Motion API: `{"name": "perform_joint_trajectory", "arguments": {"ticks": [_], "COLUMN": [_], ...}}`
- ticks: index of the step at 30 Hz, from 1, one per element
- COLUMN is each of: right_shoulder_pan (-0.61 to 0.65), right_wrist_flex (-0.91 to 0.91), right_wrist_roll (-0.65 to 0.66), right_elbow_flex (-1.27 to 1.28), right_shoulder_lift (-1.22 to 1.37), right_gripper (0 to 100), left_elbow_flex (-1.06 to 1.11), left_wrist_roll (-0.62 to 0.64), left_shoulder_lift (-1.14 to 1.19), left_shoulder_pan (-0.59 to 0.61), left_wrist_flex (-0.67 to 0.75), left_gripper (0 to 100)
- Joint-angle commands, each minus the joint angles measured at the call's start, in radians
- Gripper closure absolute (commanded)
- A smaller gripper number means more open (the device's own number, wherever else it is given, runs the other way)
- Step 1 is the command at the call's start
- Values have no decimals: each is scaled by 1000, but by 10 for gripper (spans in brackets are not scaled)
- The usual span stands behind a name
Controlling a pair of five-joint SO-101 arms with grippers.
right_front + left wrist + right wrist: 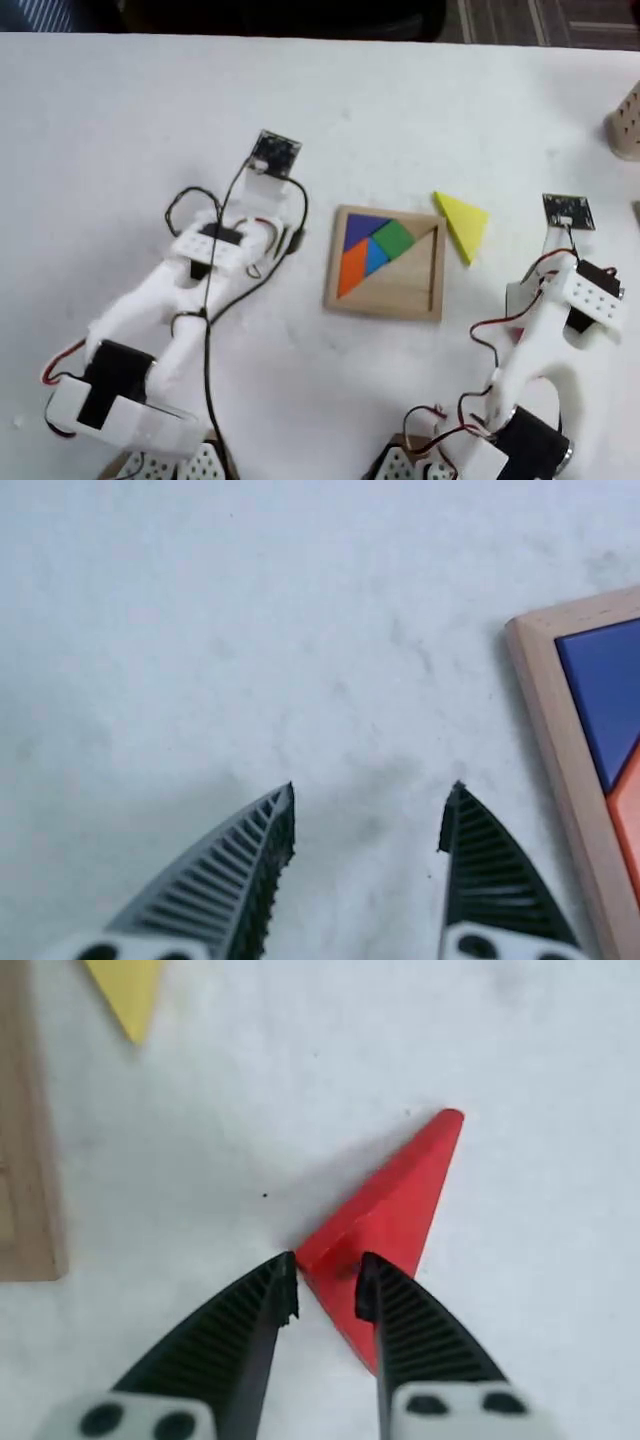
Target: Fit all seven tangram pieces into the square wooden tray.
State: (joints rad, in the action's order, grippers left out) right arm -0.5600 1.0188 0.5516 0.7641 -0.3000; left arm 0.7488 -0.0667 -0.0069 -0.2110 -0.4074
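Right tool (328, 1265) is hovering over one corner of the red triangle (400, 1200). Its two dark ribbed fingers (240, 1340) are standing close together on either side of that corner. The rest of the piece is pointing away from the tool and casting a broad shadow on the white surface (520, 1080). Left tool (374, 786) is hanging over bare surface with its fingers well apart and nothing between them, near one corner of the square wooden tray (385, 308). In the high view the tray is lying flat between the two arms, with the left arm (200, 260) on one side and the right arm (560, 310) on the other. Four pieces are sitting inside it, grouped in the part toward the left arm. A blue piece (360, 230) and a green piece (395, 237) are lying along the far edge, and an orange piece (352, 268) and a light blue piece (376, 258) are lying against them on the near side. The rest of the tray's floor is showing wood colour. A yellow triangle (463, 225) is lying flat on the surface just outside the tray's far corner on the right arm's side. The red triangle is lying well apart from the tray, on that same side. A beige object with holes (625, 125) is standing at the surface's far right edge.
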Motion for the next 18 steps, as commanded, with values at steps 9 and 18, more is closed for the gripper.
{"name": "perform_joint_trajectory", "arguments": {"ticks": [9, 18], "right_shoulder_pan": [-39, -7], "right_wrist_flex": [8, -4], "right_wrist_roll": [14, -100], "right_elbow_flex": [-26, 2], "right_shoulder_lift": [-51, -41], "right_gripper": [894, 666], "left_elbow_flex": [-55, -55], "left_wrist_roll": [-15, -15], "left_shoulder_lift": [-2, -2], "left_shoulder_pan": [10, 10], "left_wrist_flex": [20, 20], "left_gripper": [759, 759]}}
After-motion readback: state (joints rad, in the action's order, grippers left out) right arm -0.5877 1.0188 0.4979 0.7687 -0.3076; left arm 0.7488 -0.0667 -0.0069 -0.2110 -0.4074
